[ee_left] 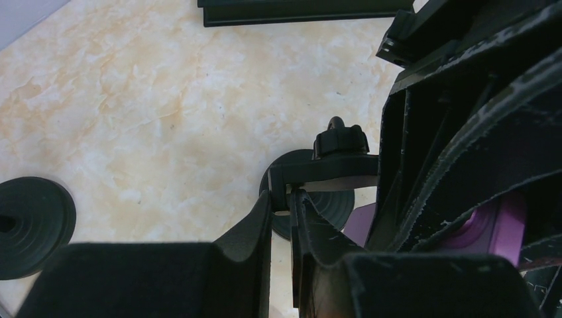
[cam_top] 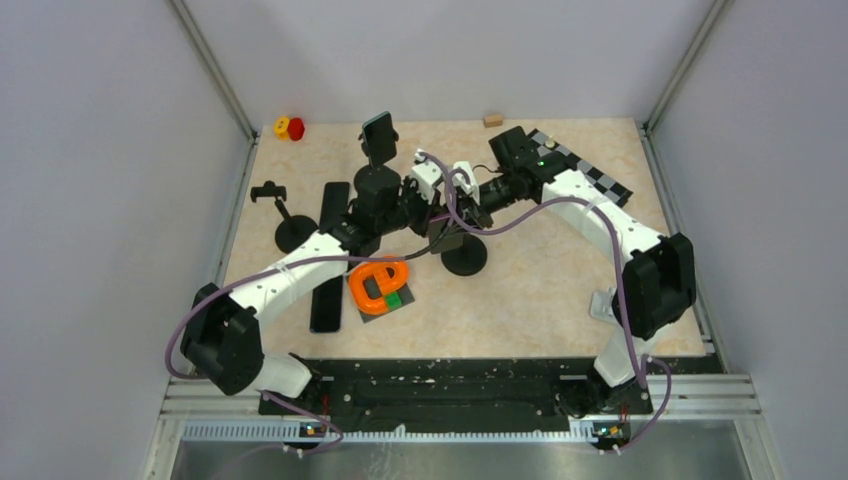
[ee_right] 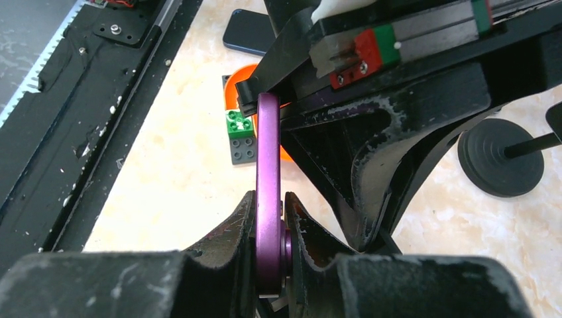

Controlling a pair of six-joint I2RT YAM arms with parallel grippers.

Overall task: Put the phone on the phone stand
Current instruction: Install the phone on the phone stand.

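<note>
Plainly, the right gripper (ee_right: 268,199), nearly closed, pinches the phone (ee_right: 268,152) edge-on at mid-table (by the stand (ee_left: 331,207)), the left gripper (ee_left: 283,199) nips the stand's clamp (ee_left: 338,165), and a skewed push could tip the stand or twist the phone loose.

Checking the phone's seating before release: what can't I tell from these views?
- Right wrist: purple phone is edge-on in the right claw; its face is unseen.
- Left wrist: left claw grips the phone stand by its clamp; the right arm hides most of the phone.
- Top view: both claws cover phone and clamp.
</note>
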